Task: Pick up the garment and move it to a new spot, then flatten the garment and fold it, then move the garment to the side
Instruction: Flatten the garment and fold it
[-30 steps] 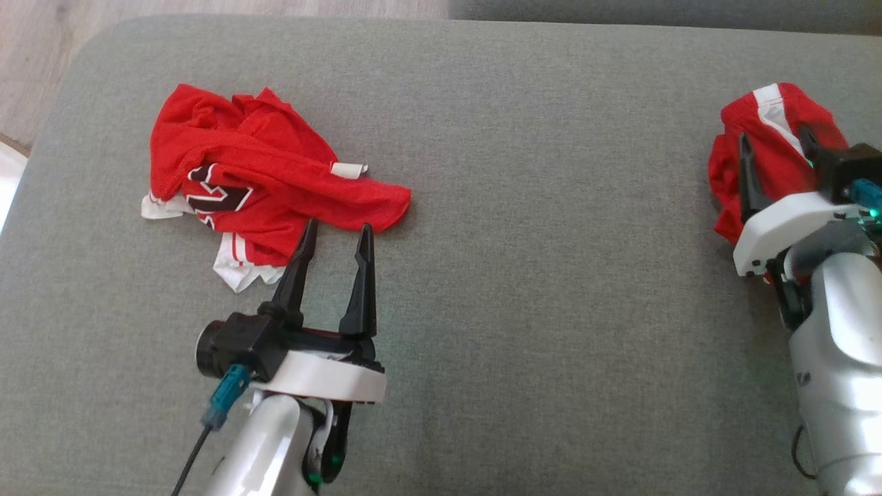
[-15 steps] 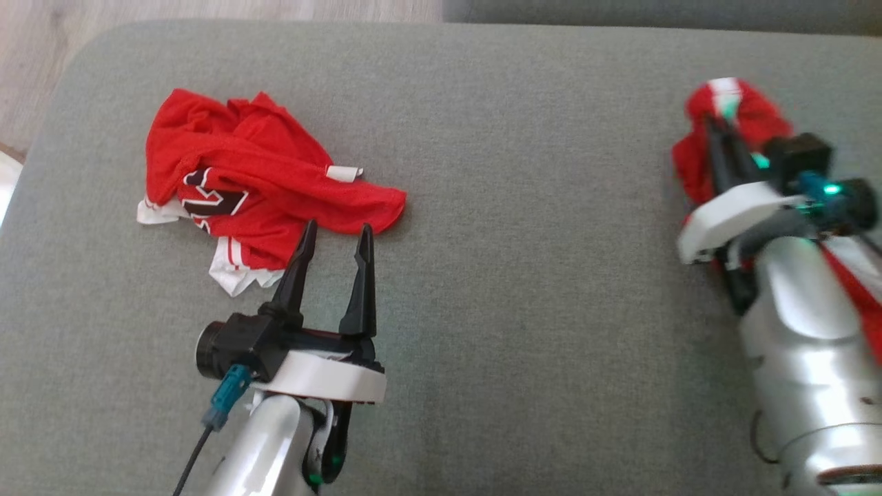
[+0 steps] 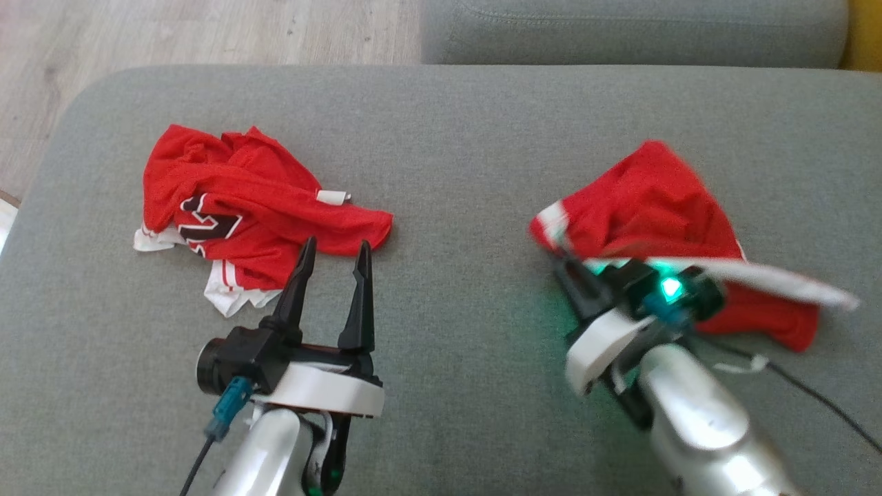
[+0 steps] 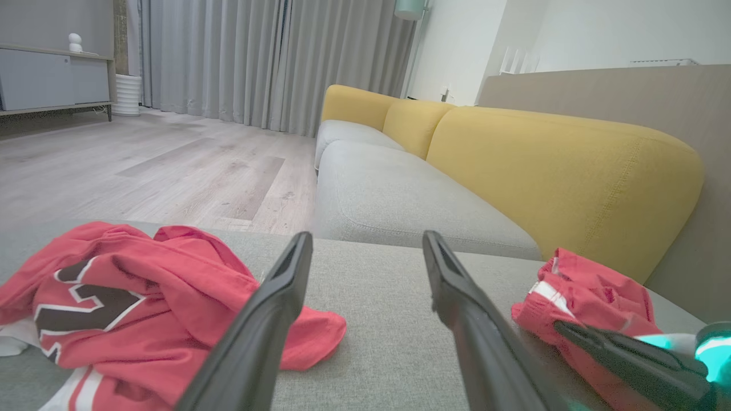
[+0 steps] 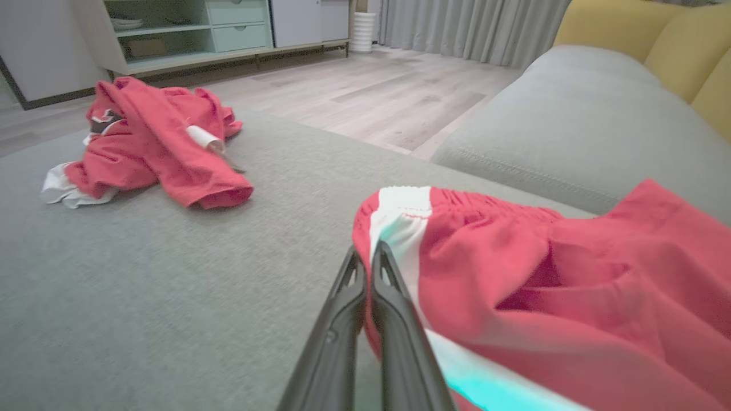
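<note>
The garment (image 3: 654,207) is a pair of red shorts with a white stripe, bunched up right of the middle of the grey cushion (image 3: 468,151). My right gripper (image 3: 566,265) is shut on its left edge. The right wrist view shows the closed fingers (image 5: 368,249) pinching the fabric at the striped waistband (image 5: 400,211). My left gripper (image 3: 335,244) stands open and holds nothing, with its tips just below a crumpled red jersey (image 3: 234,200). The left wrist view shows the open fingers (image 4: 366,237) between the jersey (image 4: 143,291) and the shorts (image 4: 588,291).
A second grey seat cushion (image 3: 620,34) adjoins at the back, with a yellow sofa back (image 4: 542,171) behind it. Wooden floor (image 3: 207,34) lies beyond the cushion's far left edge. A thin dark cable (image 3: 813,399) trails from the right arm.
My right gripper closed on the shorts and carried them left, from the far right edge toward the middle of the cushion. The head camera tilted. The left arm kept still.
</note>
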